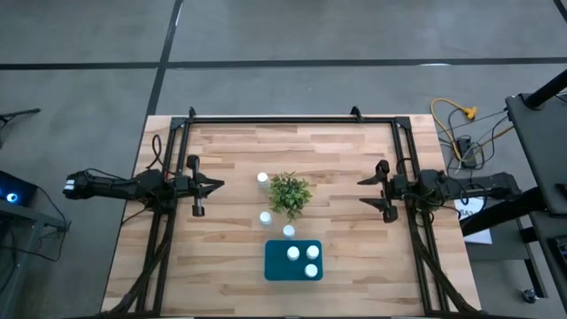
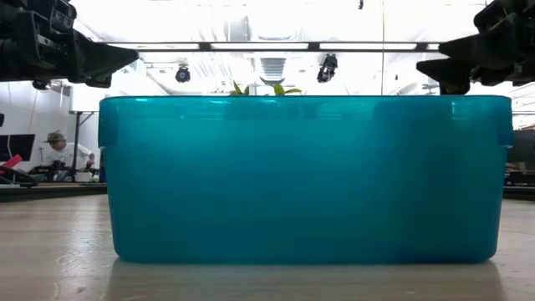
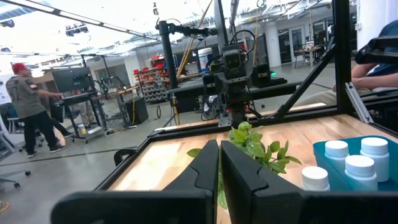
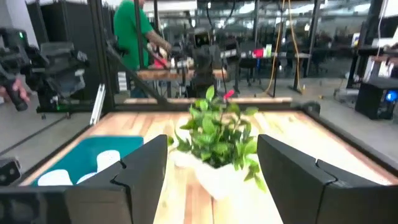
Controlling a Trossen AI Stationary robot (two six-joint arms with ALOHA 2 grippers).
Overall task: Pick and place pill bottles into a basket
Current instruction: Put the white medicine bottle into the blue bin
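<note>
I have three pill bottles in the basket (image 1: 275, 266) already: white caps at (image 1: 293, 254), (image 1: 313, 252) and (image 1: 311, 270). Three more stand loose on the table (image 1: 354, 257): one (image 1: 262, 178) on the plant's (image 1: 290, 194) far-left side, one (image 1: 265, 217) just beside the plant toward the basket, and one (image 1: 289, 231) just outside the basket's rim.

Both arms are parked at the table's sides, each facing inward. My left claw (image 1: 213, 185) is closed tight, fingers together and holding nothing; in the left wrist view the two dark fingers (image 3: 205, 171) meet with no gap. My right claw (image 1: 365, 192) stands part open and empty, with the plant framed between its fingers (image 4: 146, 168) in the right wrist view.

I judge the step in hand to be picking the next loose bottle. The left claw is the nearer one to all three, but it needs opening before I reach. I would take the bottle by the basket rim first, since it sits clear of the leaves. I would come down from above, centre the fingers over the cap, close on the body below it, then lift straight before moving over the basket. The bottle beside the plant calls for an approach from the side away from the leaves, so the fingers do not snag them or tip the plant.
</note>
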